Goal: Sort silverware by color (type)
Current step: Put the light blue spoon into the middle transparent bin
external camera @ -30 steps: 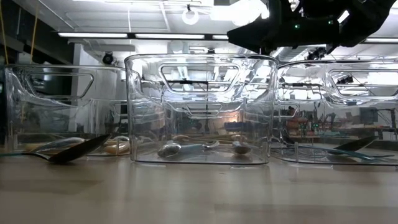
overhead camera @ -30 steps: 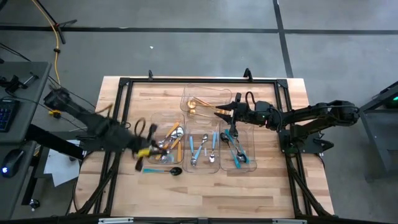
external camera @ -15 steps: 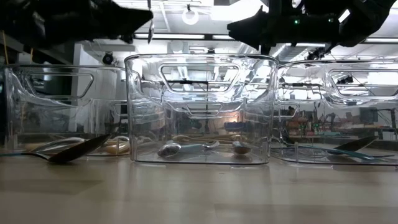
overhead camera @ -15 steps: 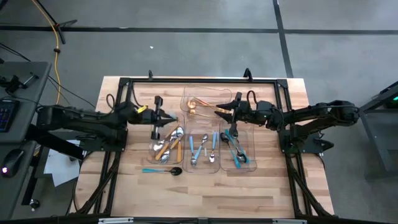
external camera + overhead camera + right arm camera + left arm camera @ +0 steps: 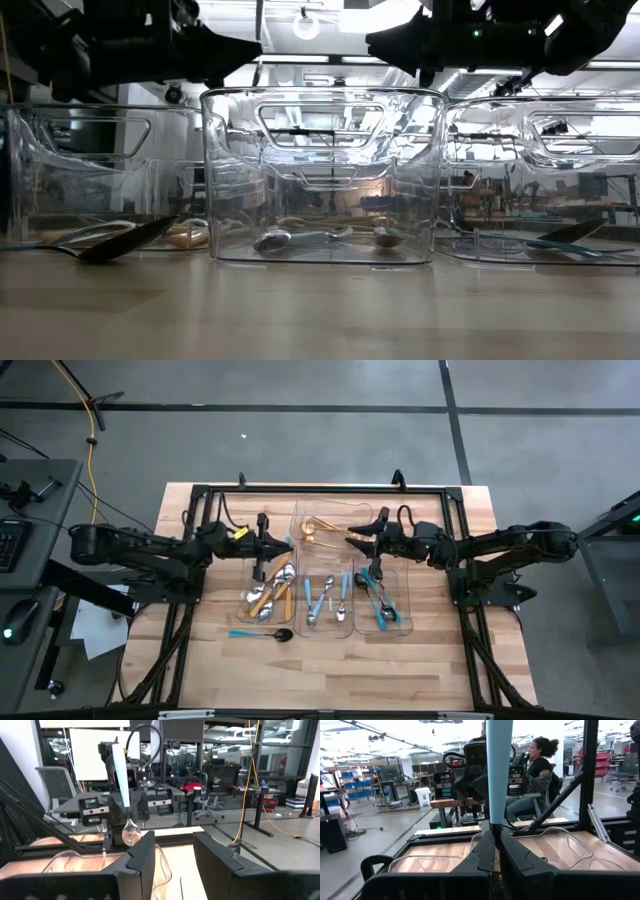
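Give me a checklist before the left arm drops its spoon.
1. Grip: left gripper is shut on the light-blue spoon. Ok.
2. Spoon attitude: upright, bowl down. Ok.
3. Over the light-blue tray: not ok, the gripper is over the far end of the orange-handled tray.
4. Right gripper clear: open, empty, by the gold tray. Ok.
5. Nothing left outside: not ok, a teal-handled spoon lies on the table.

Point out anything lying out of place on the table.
One teal-handled spoon lies on the bare wood in front of the trays, outside every one; the other cutlery on the table sits inside trays.
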Robot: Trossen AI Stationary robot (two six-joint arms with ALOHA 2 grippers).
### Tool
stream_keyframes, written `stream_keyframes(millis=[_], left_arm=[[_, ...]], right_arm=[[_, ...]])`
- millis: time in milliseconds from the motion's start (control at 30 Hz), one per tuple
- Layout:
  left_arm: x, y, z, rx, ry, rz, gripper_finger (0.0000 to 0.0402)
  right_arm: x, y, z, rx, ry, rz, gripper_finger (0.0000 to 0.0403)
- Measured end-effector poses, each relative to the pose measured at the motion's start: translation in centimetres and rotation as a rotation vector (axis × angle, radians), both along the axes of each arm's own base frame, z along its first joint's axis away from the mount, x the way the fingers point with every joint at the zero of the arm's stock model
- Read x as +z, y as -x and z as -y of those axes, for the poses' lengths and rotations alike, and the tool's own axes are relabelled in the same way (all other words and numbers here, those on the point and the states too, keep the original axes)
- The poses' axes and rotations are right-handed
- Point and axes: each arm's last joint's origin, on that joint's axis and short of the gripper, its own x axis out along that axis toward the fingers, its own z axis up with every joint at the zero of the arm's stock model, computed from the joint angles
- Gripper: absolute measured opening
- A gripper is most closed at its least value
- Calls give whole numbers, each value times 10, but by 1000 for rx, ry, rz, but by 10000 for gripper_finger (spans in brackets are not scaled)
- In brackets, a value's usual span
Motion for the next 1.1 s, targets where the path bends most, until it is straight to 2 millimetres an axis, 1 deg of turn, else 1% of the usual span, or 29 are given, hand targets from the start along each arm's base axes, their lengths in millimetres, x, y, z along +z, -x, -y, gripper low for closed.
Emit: stream_keyframes(millis=[100, 233, 333, 500, 600, 700, 800, 1100], left_arm=[[1, -2, -1, 0, -1, 1, 0], [7, -9, -2, -1, 10, 18, 0], [8, -22, -1, -16, 40, 5, 0], [0, -52, 0, -40, 54, -57, 0], [-2, -66, -1, -49, 59, -71, 0], [-5, -76, -1, -55, 61, -85, 0], [-7, -80, 0, -57, 61, -91, 0], [-7, -80, -1, -52, 60, -92, 0]], right_arm=[[-2, 0, 0, 3, -4, -26, 118], [-4, -1, 0, 16, -29, -38, 118], [-3, -1, -1, 34, -26, -18, 118], [-10, -10, -2, 117, -33, 21, 118], [-16, -19, -1, 121, -26, 36, 118], [-19, -32, 0, 124, -32, 23, 118], [-22, -42, 0, 127, -33, -6, 118], [-19, -61, -3, 203, -32, -8, 118]])
